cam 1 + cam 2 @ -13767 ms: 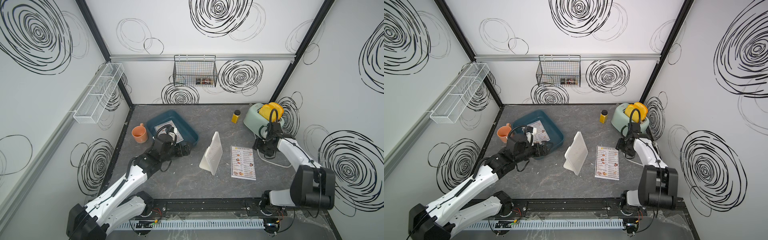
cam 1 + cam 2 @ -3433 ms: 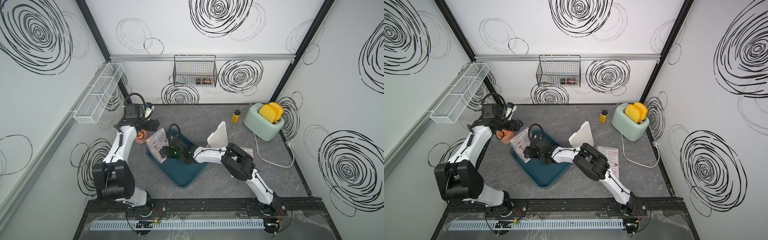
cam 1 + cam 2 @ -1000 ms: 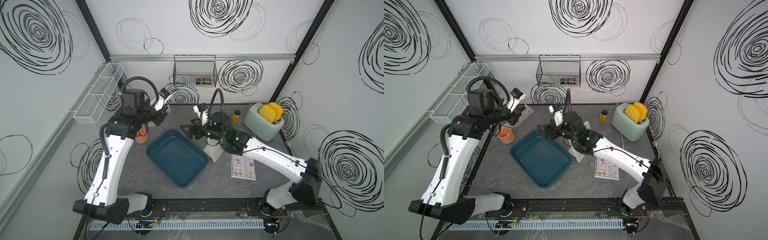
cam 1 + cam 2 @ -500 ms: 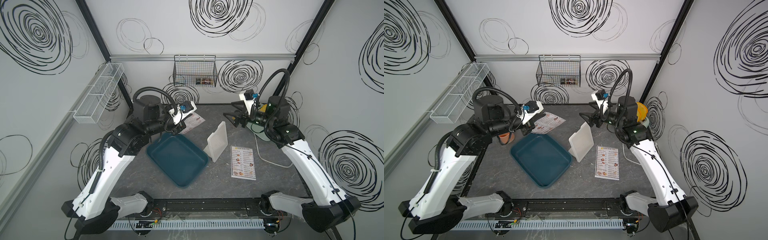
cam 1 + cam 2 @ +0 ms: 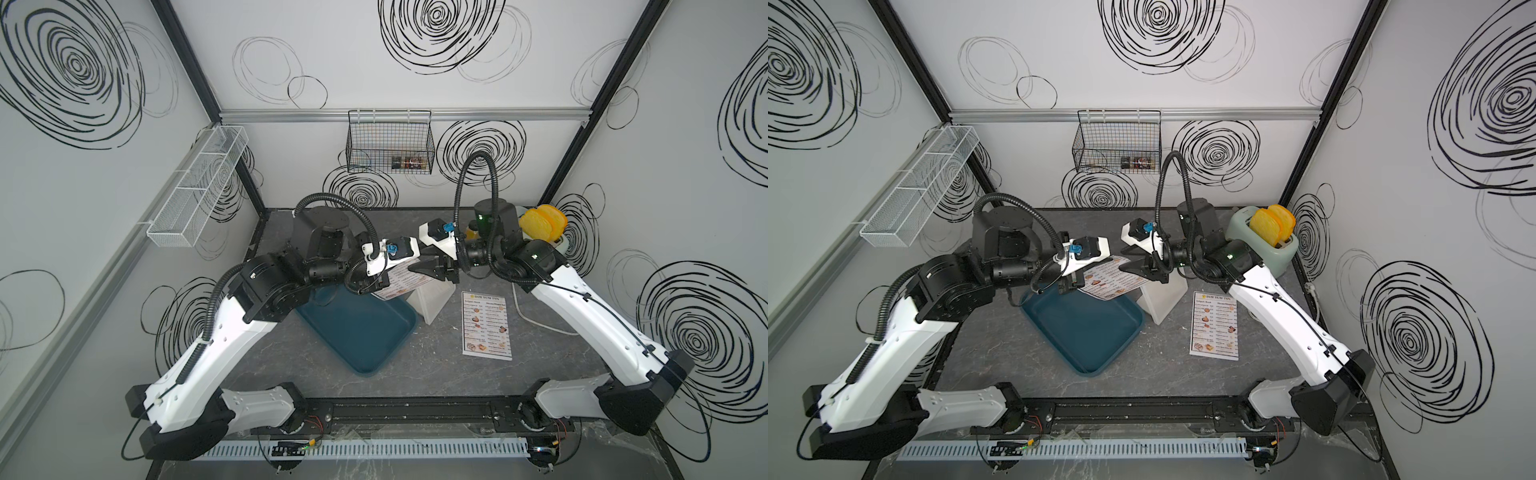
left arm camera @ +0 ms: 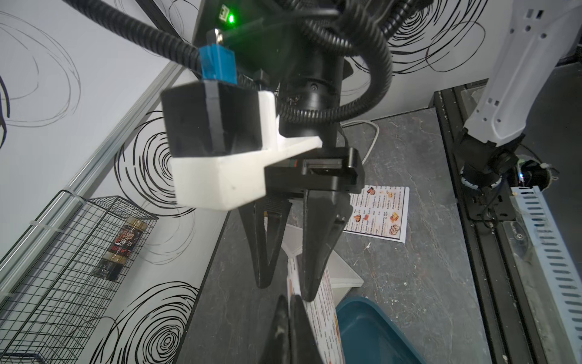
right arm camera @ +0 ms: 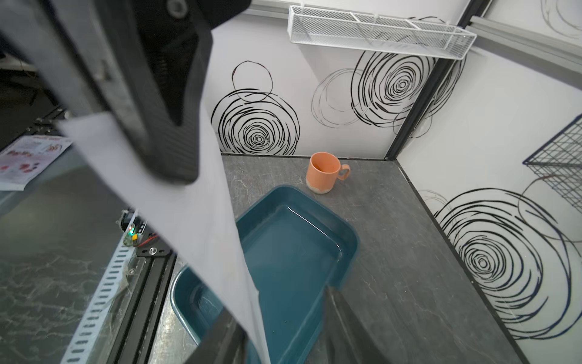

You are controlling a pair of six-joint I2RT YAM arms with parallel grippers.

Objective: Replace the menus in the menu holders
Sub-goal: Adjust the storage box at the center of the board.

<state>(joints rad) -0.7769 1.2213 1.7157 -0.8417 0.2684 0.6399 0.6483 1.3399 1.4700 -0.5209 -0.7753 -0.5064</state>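
White paper: in both top views the lifted menu (image 5: 405,279) hangs over the teal tray (image 5: 357,332) near the menu holder (image 5: 434,301), pinched by the left end effector (image 5: 381,287). The left wrist view shows the right end effector (image 6: 285,290) spread at its free edge. In the right wrist view the lifted menu (image 7: 201,220) passes between those jaws, so closing squarely before the left releases seems wise.

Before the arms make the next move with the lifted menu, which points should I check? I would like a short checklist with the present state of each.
1. Grip of the left end effector on the lifted menu: ok, shut on it.
2. Grip of the right end effector on the sheet's other edge: not ok, jaws apart around it.
3. The menu holder stands on the table: ok.
4. Holder's slot empty: cannot tell.
5. The second menu lies flat: ok.
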